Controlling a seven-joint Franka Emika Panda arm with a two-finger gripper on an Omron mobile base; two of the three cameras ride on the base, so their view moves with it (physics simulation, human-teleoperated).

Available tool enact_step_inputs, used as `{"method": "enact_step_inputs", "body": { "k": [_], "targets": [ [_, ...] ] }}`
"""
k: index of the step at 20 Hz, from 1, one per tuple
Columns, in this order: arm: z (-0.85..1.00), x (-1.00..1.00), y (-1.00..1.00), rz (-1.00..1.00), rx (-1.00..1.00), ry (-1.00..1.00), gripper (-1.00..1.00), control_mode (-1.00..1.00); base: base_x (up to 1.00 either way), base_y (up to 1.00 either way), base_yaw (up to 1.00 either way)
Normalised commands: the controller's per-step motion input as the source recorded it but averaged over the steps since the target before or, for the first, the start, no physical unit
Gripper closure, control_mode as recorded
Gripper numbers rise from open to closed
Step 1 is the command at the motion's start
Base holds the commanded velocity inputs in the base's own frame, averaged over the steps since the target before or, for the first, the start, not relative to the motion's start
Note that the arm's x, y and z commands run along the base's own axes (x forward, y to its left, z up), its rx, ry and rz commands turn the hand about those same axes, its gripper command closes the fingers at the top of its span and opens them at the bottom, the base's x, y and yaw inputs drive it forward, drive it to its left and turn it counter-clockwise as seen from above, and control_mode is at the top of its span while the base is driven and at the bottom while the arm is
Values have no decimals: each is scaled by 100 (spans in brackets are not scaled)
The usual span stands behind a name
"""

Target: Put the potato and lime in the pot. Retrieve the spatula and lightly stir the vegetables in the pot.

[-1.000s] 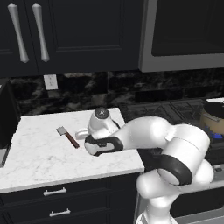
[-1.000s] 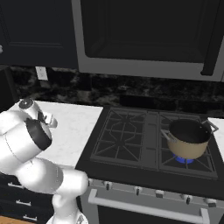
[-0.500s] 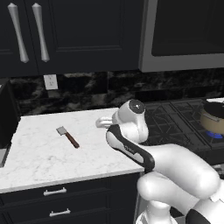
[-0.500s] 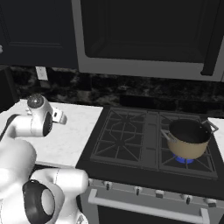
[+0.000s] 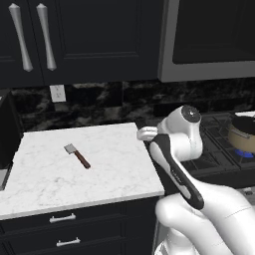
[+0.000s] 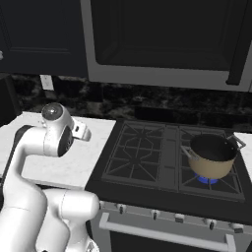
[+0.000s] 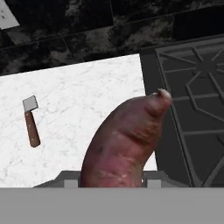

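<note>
Your pincer (image 7: pixel 111 181) is clamped on the potato (image 7: pixel 124 144), which rises reddish-brown and curved from between the finger tips in the hand view, its pointed end up. Below it in that view lie the white marble desk (image 7: pixel 87 92) and the dark stove grate (image 7: pixel 192 100), with the potato over the edge where the two meet.

The spatula (image 5: pixel 76 155) lies flat on the desk, well apart from the arm, its grey head toward the back wall and its brown handle toward the front edge. You see it again in the hand view (image 7: pixel 30 120), left of the potato.

The pot (image 6: pixel 213 156) stands on the front right burner of the stove (image 6: pixel 147 162), over a small blue flame, with its dark inside showing. In the left base view the pot (image 5: pixel 243 138) sits at the right edge, well apart from the arm's wrist.
</note>
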Motion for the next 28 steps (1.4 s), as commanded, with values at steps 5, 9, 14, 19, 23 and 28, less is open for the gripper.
{"method": "enact_step_inputs", "body": {
  "k": [5,9,14,19,23,28],
  "targets": [
    [0,-1,-49,0,-6,4,100,100,0,-36,0],
    [0,0,0,0,0,0,100,100,0,-100,0],
    [0,0,0,0,0,0,100,100,10,-100,0],
    [0,31,-55,0,0,0,100,-100,10,-39,0],
    [-1,87,-79,0,0,4,100,-100,0,0,0],
    [-10,100,-9,-2,0,12,100,-100,0,0,0]
  ]
}}
